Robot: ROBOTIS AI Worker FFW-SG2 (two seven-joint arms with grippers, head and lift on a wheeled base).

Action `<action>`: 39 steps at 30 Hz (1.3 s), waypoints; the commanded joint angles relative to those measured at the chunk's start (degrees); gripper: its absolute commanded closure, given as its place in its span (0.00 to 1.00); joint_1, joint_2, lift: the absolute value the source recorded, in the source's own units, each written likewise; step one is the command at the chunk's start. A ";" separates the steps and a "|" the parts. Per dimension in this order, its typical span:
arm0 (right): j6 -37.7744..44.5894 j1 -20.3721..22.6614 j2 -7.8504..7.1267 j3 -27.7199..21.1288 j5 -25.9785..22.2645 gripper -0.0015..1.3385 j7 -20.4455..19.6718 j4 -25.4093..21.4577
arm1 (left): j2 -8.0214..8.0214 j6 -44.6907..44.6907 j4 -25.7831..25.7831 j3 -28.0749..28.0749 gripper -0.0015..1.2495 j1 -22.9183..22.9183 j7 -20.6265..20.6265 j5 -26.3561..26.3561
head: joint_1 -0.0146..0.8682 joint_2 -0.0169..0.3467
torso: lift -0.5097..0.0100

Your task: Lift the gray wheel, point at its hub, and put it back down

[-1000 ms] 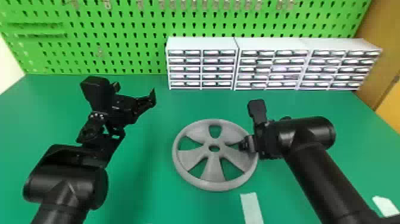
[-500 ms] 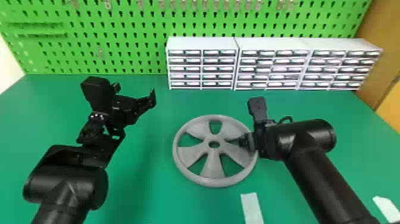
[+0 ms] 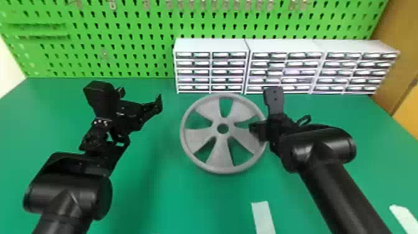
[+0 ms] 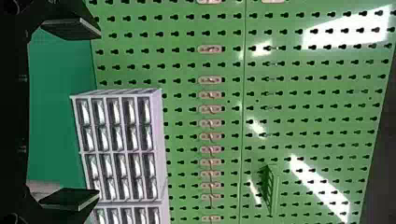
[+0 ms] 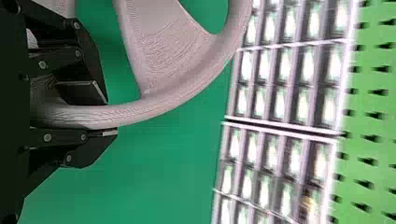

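1. Green table [image 3: 140, 202]: its back edge runs along the pegboard [image 3: 93, 11]; open surface lies between the wheel and left gripper.
2. Three white cabinets [image 3: 211, 45]: side by side at the back, full of small drawers; their contents I cannot tell.
3. Gray wheel [image 3: 219, 152]: over the table, in front of the cabinets, its rim clenched between the right gripper's [image 3: 257, 132] fingers.
4. Left gripper [image 3: 140, 98]: empty, fingers spread, well apart from the wheel.
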 commanded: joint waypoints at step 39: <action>-54.26 -0.86 -2.98 2.64 10.36 0.99 -8.43 -3.49 | 0.00 3.08 -2.02 0.00 0.08 1.44 -3.60 1.14 | 0.80 0.18 | 0.81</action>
